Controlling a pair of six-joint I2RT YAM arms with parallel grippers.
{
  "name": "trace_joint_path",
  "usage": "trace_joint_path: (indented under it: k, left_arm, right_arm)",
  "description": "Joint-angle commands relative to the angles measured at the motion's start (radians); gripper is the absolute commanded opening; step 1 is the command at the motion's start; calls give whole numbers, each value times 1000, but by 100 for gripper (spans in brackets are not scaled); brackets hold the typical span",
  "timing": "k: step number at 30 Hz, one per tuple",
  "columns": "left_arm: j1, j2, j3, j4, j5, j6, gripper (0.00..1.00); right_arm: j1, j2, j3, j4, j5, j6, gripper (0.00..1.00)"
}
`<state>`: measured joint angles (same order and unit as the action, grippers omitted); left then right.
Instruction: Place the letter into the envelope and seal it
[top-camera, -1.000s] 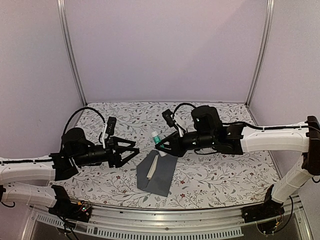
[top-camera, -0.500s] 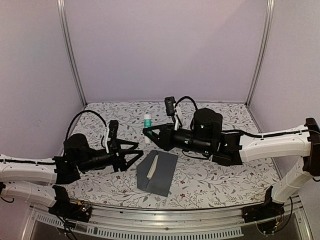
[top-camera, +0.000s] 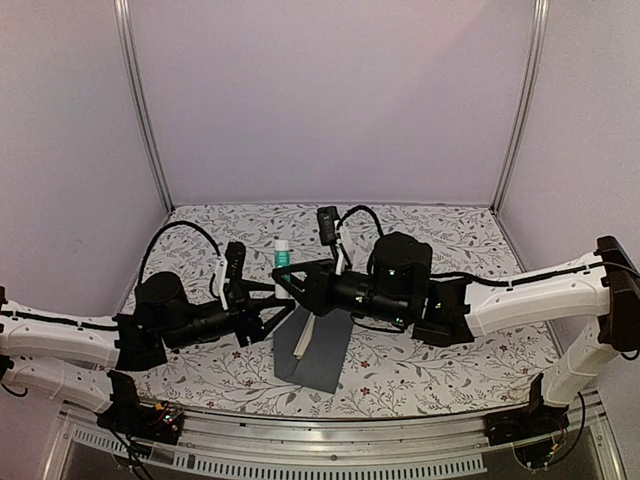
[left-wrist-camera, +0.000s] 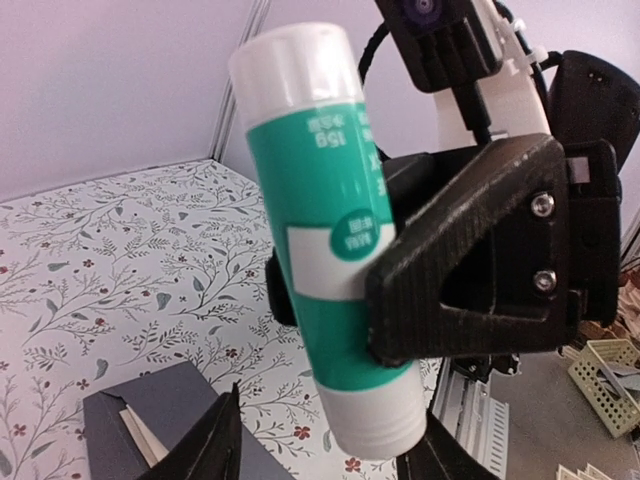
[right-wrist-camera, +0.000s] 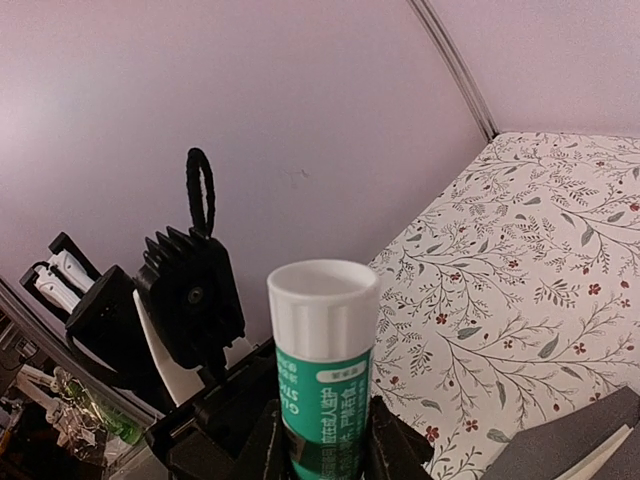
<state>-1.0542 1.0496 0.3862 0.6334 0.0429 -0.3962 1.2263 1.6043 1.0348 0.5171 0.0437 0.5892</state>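
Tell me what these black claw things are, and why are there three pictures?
They belong to a robot with two arms, each ending in a two-finger claw. The wide picture is from a camera above and behind the arms. The other two come from small cameras on each wrist, so each sees its own fingers up close. On the flowery cloth lies a grey envelope with a pale edge of the letter peeking out. The right claw is gripping a green and white glue stick and holds it up in the air. The left claw is open, its fingers close to the stick's bottom end.
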Motion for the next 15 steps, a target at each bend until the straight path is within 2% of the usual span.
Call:
trace_joint_path:
  k: [1, 8, 13, 15]
  left_arm:
    - [-16, 9, 9, 58, -70, -3, 48]
    - [-23, -12, -15, 72, -172, -21, 37]
    - [-23, -46, -41, 78, -239, -36, 40]
    - [-23, -50, -44, 88, -206, -20, 43]
  right_arm:
    - [20, 26, 8, 40, 6, 8, 12]
    - [32, 24, -4, 45, 33, 4, 12]
    - [36, 12, -19, 44, 64, -4, 12]
    - [38, 10, -22, 45, 80, -3, 12]
